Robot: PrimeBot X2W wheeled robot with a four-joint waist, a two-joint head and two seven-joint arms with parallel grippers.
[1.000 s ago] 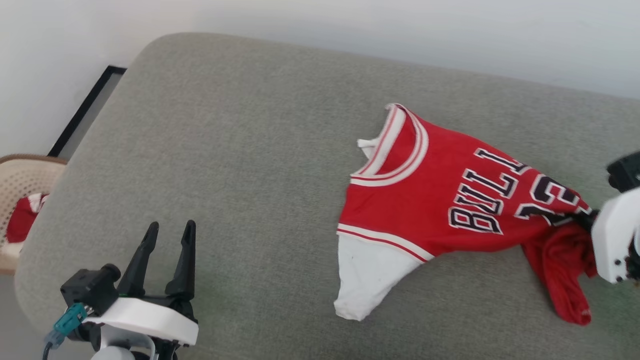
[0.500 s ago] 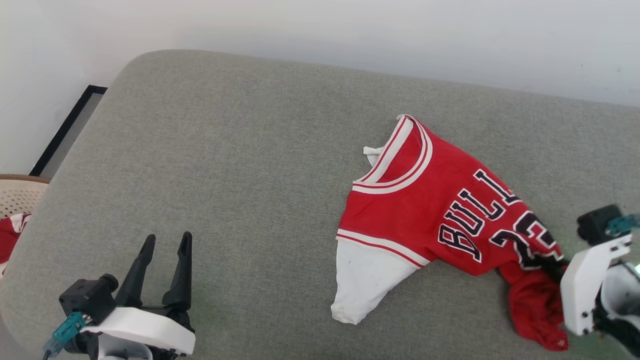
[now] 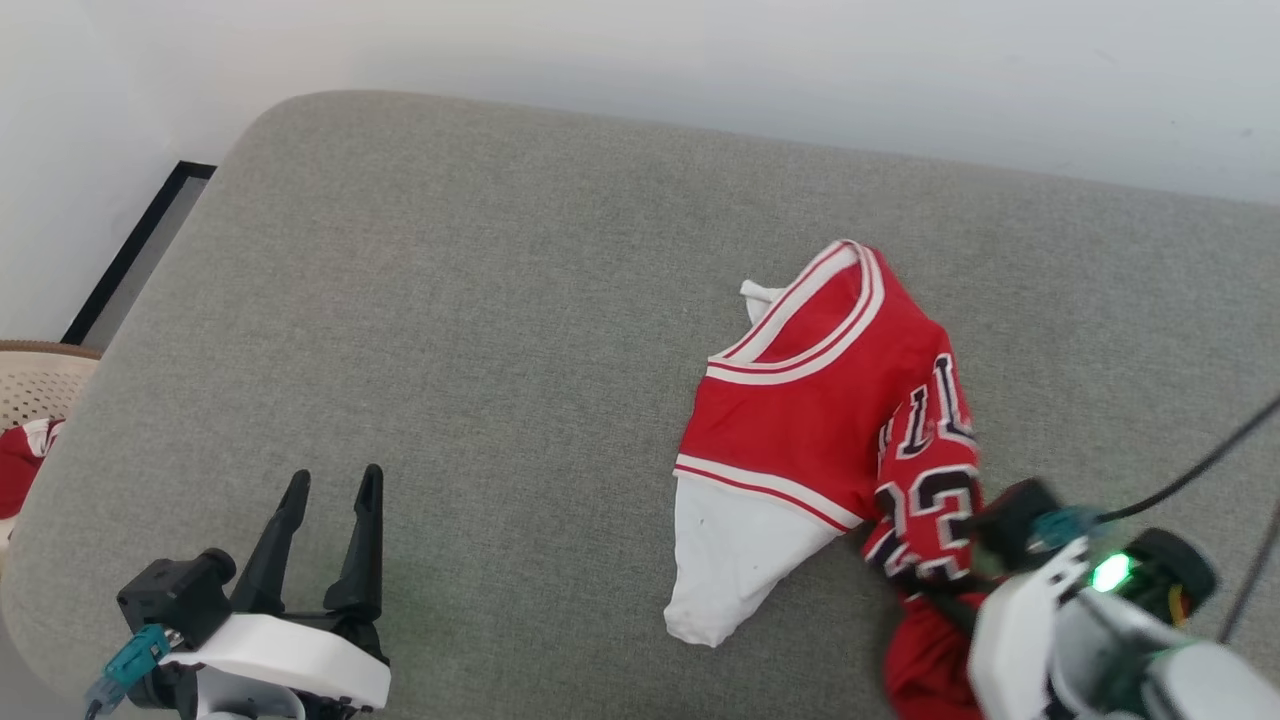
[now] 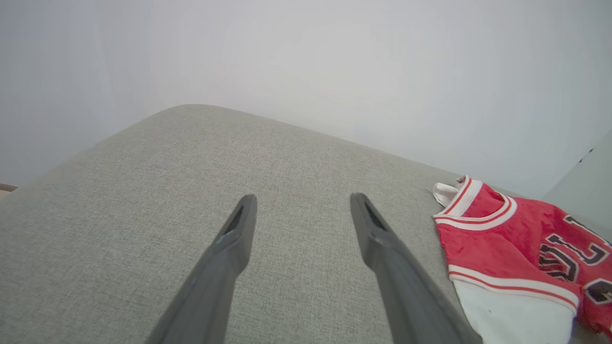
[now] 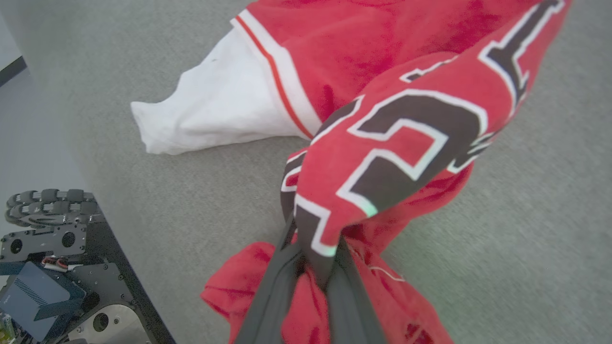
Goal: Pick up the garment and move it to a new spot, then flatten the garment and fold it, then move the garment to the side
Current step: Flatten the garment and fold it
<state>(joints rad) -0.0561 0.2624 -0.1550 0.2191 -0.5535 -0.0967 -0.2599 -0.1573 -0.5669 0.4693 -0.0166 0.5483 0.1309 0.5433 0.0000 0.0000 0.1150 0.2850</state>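
The garment (image 3: 800, 430), a red jersey with a white sleeve and black lettering, lies crumpled right of the cushion's middle. Its numbered lower part is lifted and bunched toward the near edge. My right gripper (image 3: 925, 588) at the lower right is shut on that part. In the right wrist view the right gripper (image 5: 315, 253) pinches the cloth, and the garment (image 5: 392, 138) drapes over the fingers, hiding their tips. My left gripper (image 3: 330, 480) is open at the lower left, far from the jersey. In the left wrist view the left gripper (image 4: 301, 200) is over bare cushion, with the garment (image 4: 492, 239) to the right.
A wide grey cushion (image 3: 450, 300) carries everything, with a pale wall behind it. At the far left stands a woven basket (image 3: 35, 375) holding a small red-and-white cloth (image 3: 18, 460), beside a black-framed strip (image 3: 130, 260). The robot's base (image 5: 52, 267) is below the cushion's near edge.
My right gripper has pulled the garment's lower part leftward and toward the near edge, bunching the lettered front over itself. The head camera shifted slightly. The left gripper has stayed put.
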